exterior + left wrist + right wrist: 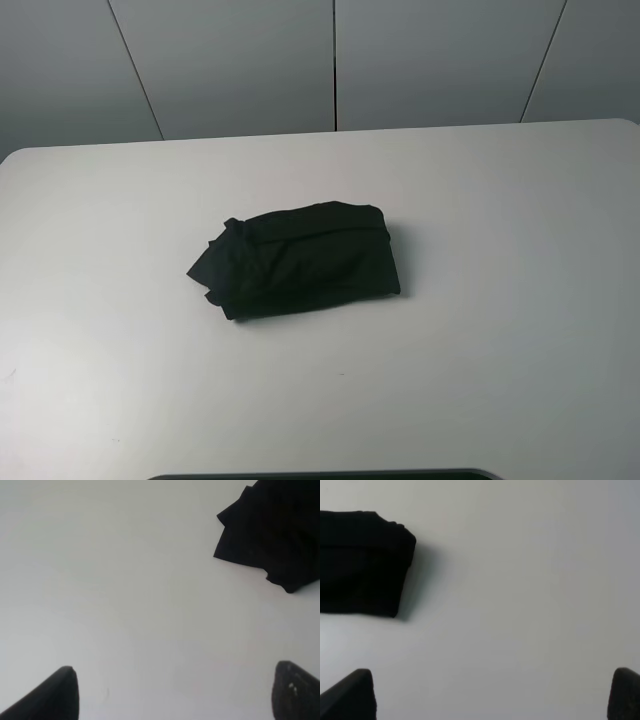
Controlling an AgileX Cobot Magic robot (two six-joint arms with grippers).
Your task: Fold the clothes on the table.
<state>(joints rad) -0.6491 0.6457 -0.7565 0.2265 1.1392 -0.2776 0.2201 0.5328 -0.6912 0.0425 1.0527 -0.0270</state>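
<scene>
Exterior high view, item one: a black T-shirt (300, 262) folded into a compact bundle, lying near the middle of the white counter (500, 300). I see only plain black cloth; no print shows. The bundle's right side is a neat, thick fold, while the left side ends in looser flaps and corners that stick out unevenly. Neither arm appears in this view.

Left wrist view, item two: the left claw (175, 692), fingertips (57, 695) spread wide at the picture's edge with bare counter (125, 580) between them, holding nothing. The ragged corner of the T-shirt (275, 530) sits well apart from the tips.

Right wrist view, item three: the right claw (492, 695), fingertips (355, 695) likewise spread wide over bare counter (520, 580), holding nothing. The tidy folded end of the T-shirt (362, 562) lies well apart from it, casting a soft shadow on the surface beside it.
</scene>
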